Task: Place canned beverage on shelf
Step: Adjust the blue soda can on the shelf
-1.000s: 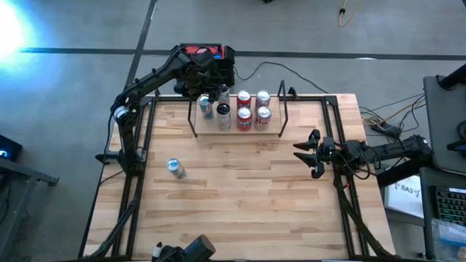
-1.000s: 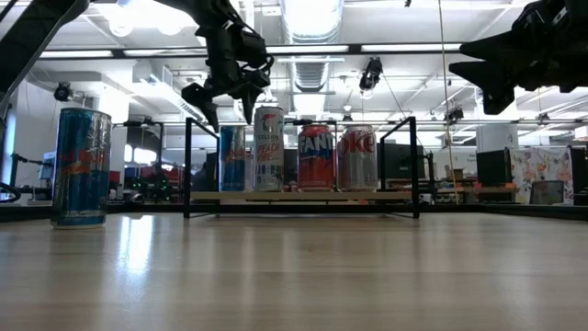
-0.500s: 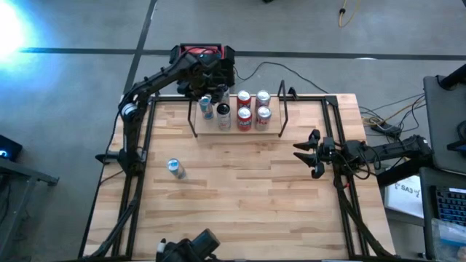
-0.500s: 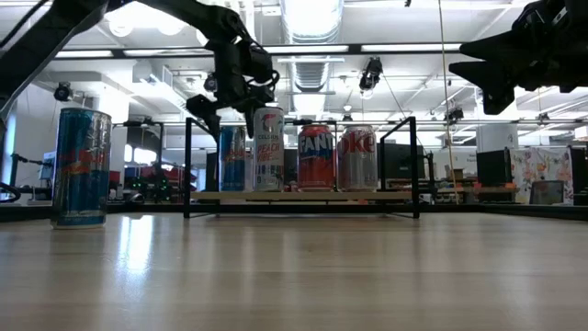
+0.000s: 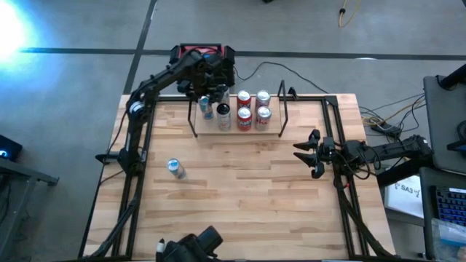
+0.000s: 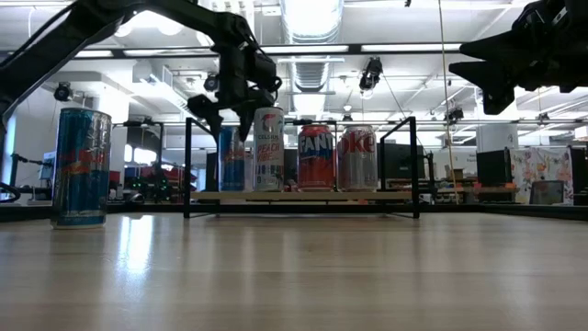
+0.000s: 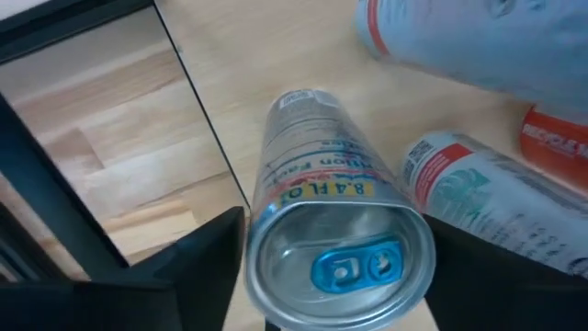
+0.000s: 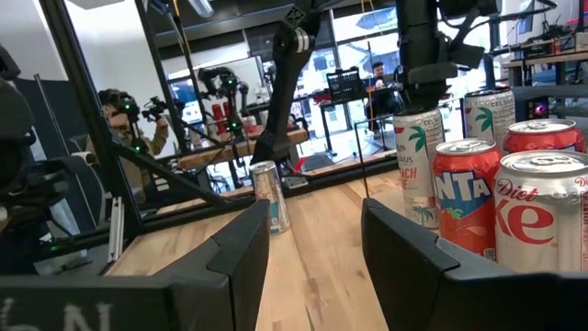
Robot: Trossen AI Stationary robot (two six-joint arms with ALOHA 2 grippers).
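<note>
The shelf (image 5: 273, 132) is at the far side of the surface, and my left claw (image 5: 206, 96) hangs over its left end. The blue can (image 7: 335, 248) stands upright there, straight below me, one finger (image 7: 207, 253) on each side. I cannot tell if I squeeze it.

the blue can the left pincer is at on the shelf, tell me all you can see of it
A slim blue can with a silver top and blue pull tab, printed text round its upper wall. It stands upright at the left end of the shelf, in the back row, next to a white can. The left pincer straddles its top, a finger on either side; whether the fingers touch it cannot be told.
</note>
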